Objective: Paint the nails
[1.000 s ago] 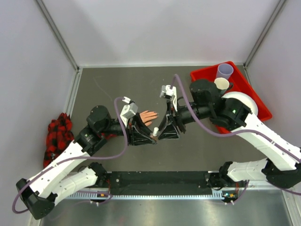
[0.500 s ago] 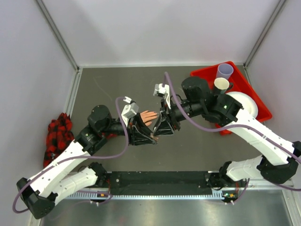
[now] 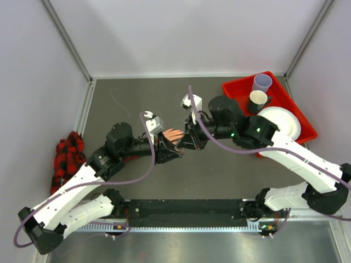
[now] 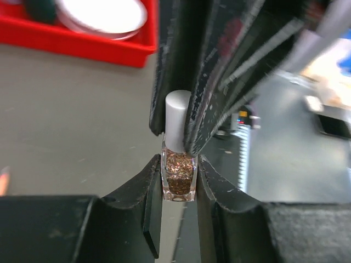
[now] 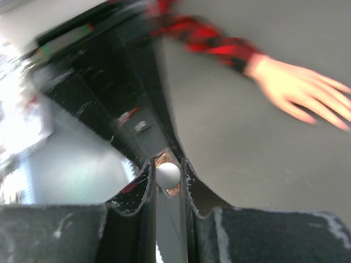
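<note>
Nails (image 5: 335, 116) sit at the fingertips of a peach mannequin hand (image 3: 174, 135), too small and blurred in every view to pick out one by one. The mannequin hand lies flat on the grey desk (image 3: 137, 98) near its middle, fingers pointing right, with a red-and-black plaid sleeve (image 5: 211, 45) at its wrist.

Both arms reach inward from the near edge and meet just in front of those fingers. The left arm stretches up and to the right, its forearm well above the desk. The left hand (image 4: 179, 183) is narrowed onto a small nail polish bottle (image 4: 179, 176) full of coppery glitter, one dark finger pressed to each side of the glass, the bottle upright. The right arm folds back from the right side, elbow high, wrist angled down and to the left. The right hand (image 5: 168, 178) is clamped on the bottle's white cap (image 4: 177, 121), which shows round and pale between its two fingers in the right wrist view. The two hands nearly touch tip to tip, one gripping the glass, the other the cap above it.

A red tray (image 3: 296, 112) at the far right holds a white plate (image 3: 285, 125) and two cups. A bundle of plaid cloth (image 3: 68, 156) lies by the left edge, right beside the left arm.
</note>
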### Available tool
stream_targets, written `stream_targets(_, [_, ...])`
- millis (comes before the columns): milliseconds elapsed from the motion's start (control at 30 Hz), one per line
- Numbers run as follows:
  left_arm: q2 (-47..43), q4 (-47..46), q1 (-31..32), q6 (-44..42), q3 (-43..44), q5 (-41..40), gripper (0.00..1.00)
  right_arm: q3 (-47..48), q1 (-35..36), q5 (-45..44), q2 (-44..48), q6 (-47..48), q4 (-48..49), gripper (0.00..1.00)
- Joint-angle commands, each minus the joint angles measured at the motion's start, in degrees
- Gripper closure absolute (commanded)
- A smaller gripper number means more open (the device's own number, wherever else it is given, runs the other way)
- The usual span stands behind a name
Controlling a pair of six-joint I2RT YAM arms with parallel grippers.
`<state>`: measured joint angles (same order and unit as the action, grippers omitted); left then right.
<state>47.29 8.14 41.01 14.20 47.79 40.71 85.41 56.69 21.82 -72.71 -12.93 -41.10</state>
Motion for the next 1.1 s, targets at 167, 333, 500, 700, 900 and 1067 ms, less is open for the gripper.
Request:
stream_targets(167, [6.0,-14.6,-0.5,-5.9,2.7,-24.7,1.00,3.7,17.4,-51.6,-11.1,-41.6,-6.8,1.00])
stream_targets(333, [2.4,-15.3,-0.5,-4.7,-1.4,-21.8,1.00,3.7,17.4,-52.0,-9.1,-40.3,-4.7,1.00])
stream_targets(500, [-0.5,-12.0,-0.5,-4.2,-3.0,-17.1,1.00,5.2,16.4,-45.1,-7.9,-33.3,-3.1,0.79])
stream_targets(700, [-1.7,-2.3,-0.5,-5.0,-0.5,-7.8,1.00,6.4,13.1,-35.1,-0.7,-19.3,-4.5,0.38])
stream_targets(900, [-3.1,-1.7,-0.6,-1.6,0.1,5.7,1.00,1.8,6.8,-12.5,6.1,-5.8,-1.8,0.41])
stream_targets(1067, [-3.6,-7.3,-0.5,5.2,-0.2,15.2,1.00,2.1,4.0,3.4,6.0,0.4,-1.5,0.44])
